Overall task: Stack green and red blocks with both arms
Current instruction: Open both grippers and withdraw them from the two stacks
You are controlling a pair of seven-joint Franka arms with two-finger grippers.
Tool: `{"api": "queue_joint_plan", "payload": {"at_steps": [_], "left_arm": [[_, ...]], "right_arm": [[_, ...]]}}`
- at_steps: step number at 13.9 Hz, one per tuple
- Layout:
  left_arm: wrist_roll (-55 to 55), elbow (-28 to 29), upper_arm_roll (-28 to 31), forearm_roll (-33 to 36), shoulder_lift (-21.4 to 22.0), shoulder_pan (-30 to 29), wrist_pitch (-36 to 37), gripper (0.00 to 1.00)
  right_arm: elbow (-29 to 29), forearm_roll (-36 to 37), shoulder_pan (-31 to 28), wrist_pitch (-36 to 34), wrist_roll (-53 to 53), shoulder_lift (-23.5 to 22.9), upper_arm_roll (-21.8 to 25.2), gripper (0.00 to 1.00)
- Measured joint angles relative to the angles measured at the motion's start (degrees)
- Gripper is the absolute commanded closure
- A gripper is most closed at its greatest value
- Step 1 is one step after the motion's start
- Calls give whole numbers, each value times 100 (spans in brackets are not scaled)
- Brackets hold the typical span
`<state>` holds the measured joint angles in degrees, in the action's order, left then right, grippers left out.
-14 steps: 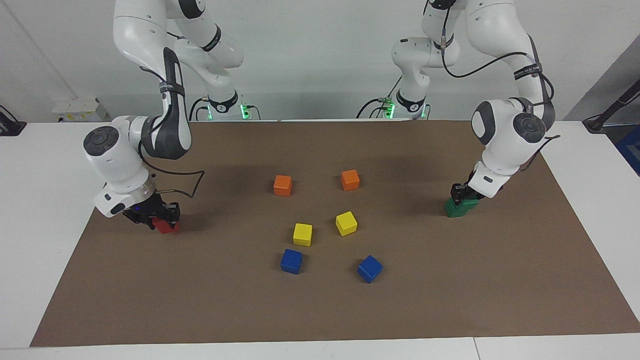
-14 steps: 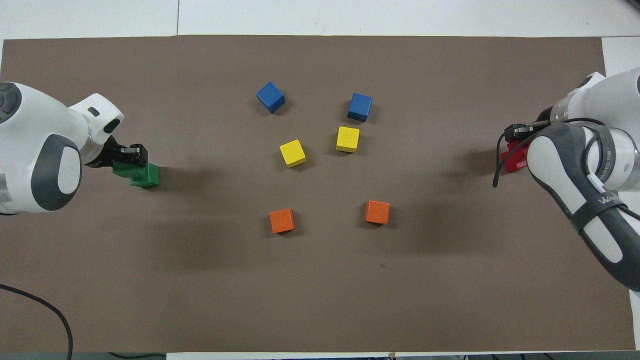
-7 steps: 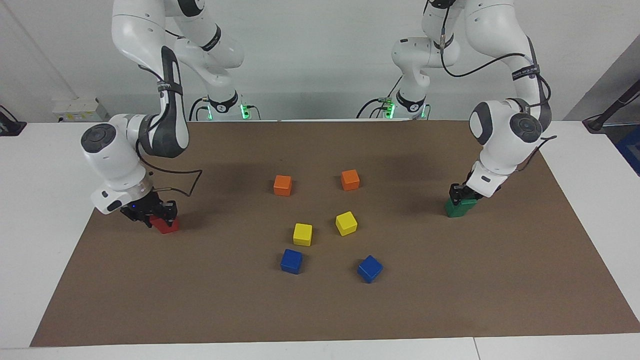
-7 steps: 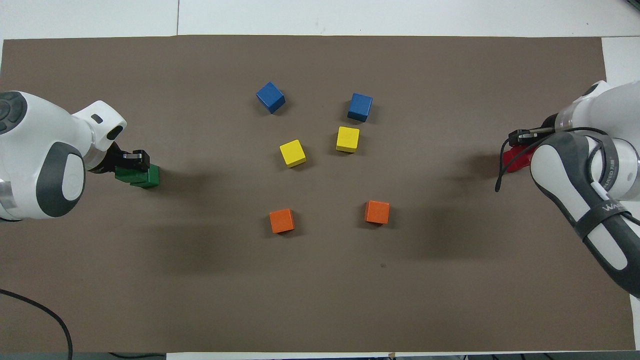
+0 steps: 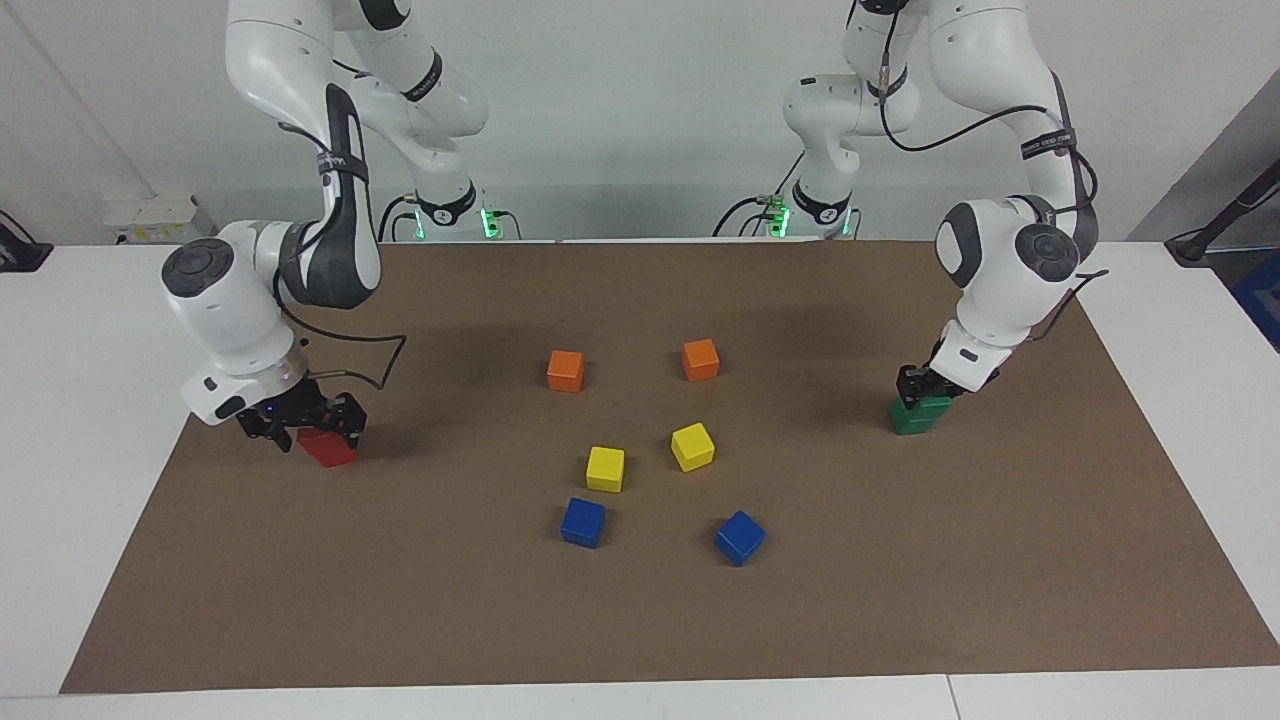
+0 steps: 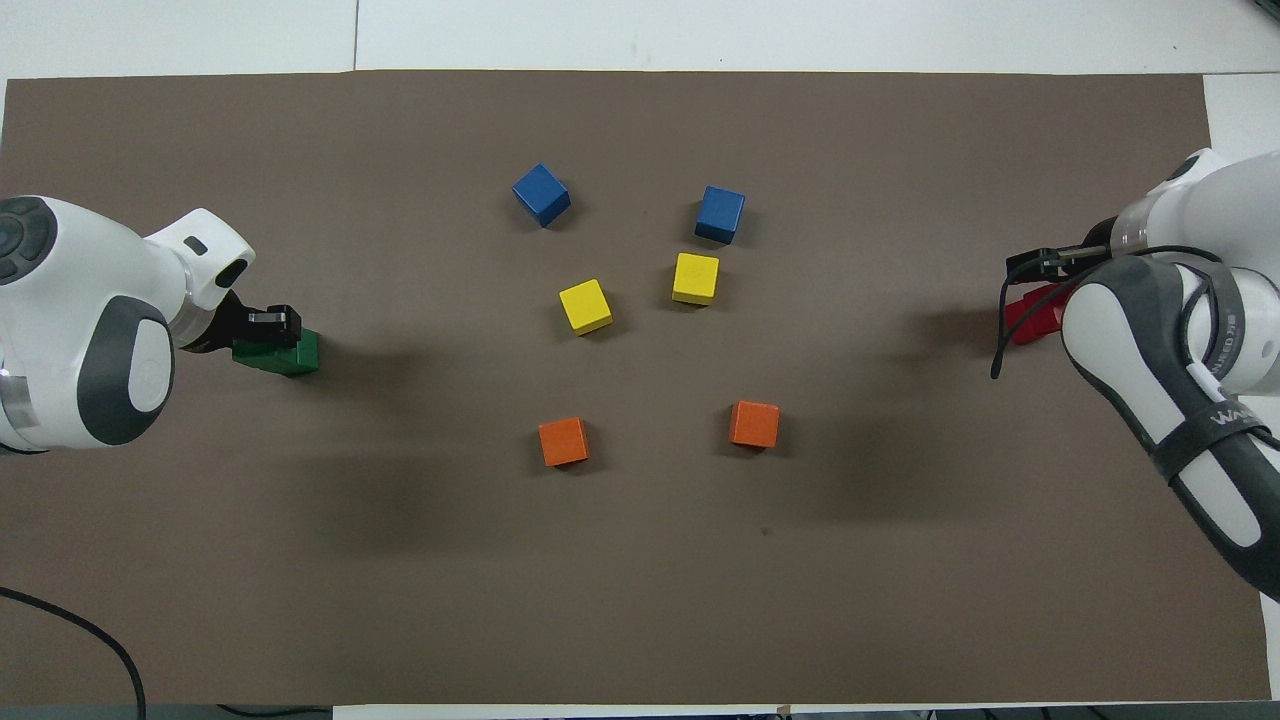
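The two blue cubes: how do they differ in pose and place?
One blue cube lies nearly square to the mat's edges, toward the right arm's end, close beside a yellow cube. The other blue cube is turned cornerwise, toward the left arm's end, standing apart. Both share colour and size and rest flat on the brown mat.

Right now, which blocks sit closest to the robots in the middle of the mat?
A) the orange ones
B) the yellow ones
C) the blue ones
A: the two orange blocks lie highest in the facing view, nearer the robots than the yellow blocks and blue blocks.
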<state>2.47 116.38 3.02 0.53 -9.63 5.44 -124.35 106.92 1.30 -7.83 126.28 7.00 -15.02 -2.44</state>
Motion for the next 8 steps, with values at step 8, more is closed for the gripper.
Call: {"api": "queue_joint_plan", "payload": {"at_steps": [8], "left_arm": [[-6, -202, -3, -1, 59, 0, 251, 0]], "right_arm": [[-1602, 1, 479, -2539, 0, 794, -21, 0]]}}
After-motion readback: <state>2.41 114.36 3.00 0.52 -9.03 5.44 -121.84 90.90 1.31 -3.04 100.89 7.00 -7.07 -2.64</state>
